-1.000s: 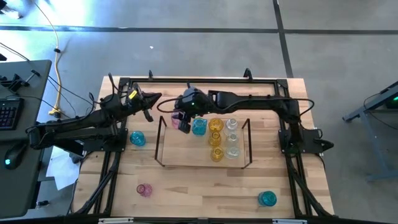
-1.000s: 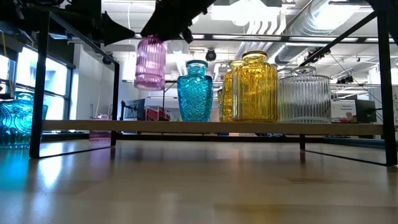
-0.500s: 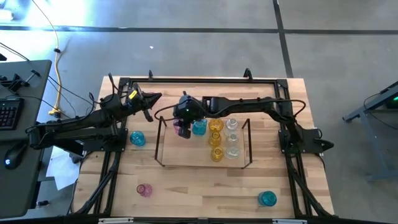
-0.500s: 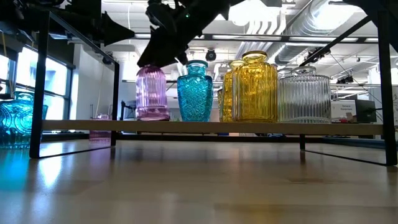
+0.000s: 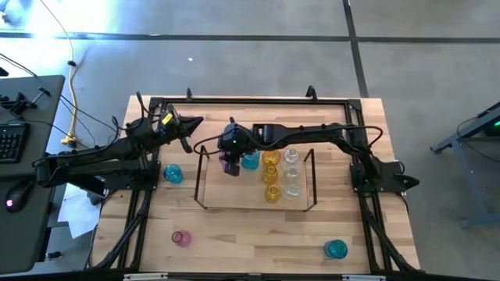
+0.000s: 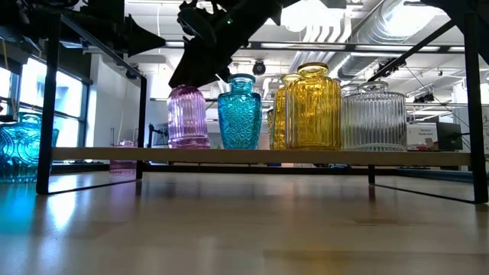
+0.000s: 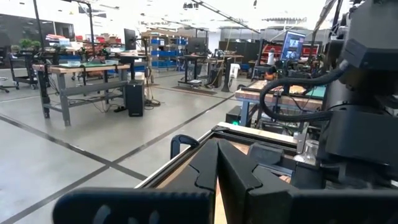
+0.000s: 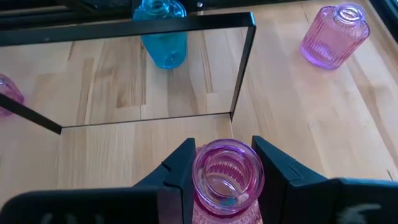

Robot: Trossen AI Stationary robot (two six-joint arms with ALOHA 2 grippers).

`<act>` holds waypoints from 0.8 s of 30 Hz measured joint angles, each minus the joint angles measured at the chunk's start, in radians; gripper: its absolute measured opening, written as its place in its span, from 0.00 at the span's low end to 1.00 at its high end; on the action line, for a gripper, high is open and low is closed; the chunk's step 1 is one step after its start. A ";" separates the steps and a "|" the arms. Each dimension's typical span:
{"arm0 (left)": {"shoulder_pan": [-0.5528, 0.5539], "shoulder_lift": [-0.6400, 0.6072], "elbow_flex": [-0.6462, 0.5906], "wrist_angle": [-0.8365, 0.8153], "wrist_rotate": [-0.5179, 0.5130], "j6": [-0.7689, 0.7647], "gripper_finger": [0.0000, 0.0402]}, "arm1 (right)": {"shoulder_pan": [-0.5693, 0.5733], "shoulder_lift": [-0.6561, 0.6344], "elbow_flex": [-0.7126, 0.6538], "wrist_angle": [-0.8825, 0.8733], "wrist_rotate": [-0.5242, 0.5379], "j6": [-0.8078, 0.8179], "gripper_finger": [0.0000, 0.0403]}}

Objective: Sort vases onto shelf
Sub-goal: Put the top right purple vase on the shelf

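**Pink vase set at the shelf's left end, release pending**

The pink vase (image 6: 187, 116) was seen standing on the shelf (image 6: 260, 156), left of centre in the low view, just beside the teal vase (image 6: 239, 112). The right gripper (image 8: 225, 169) was closed on its neck from above, one finger (image 8: 183, 163) on each side. A clean release was judged to call for an even opening and a straight lift, so that neither the pink vase nor its teal neighbour is tipped. The left gripper (image 7: 217, 163), fingers together and holding nothing, waited at upper left in the high view.
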 joint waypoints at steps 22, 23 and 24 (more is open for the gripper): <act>-0.001 0.000 0.000 0.000 0.000 -0.008 0.00 | 0.017 0.006 0.001 -0.048 0.075 0.000 0.51; -0.001 0.000 0.000 0.000 0.000 -0.008 0.00 | 0.017 0.006 0.001 -0.048 0.075 -0.001 0.53; -0.001 0.000 0.000 0.000 0.000 -0.008 0.00 | 0.017 0.006 0.001 -0.048 0.074 -0.002 0.54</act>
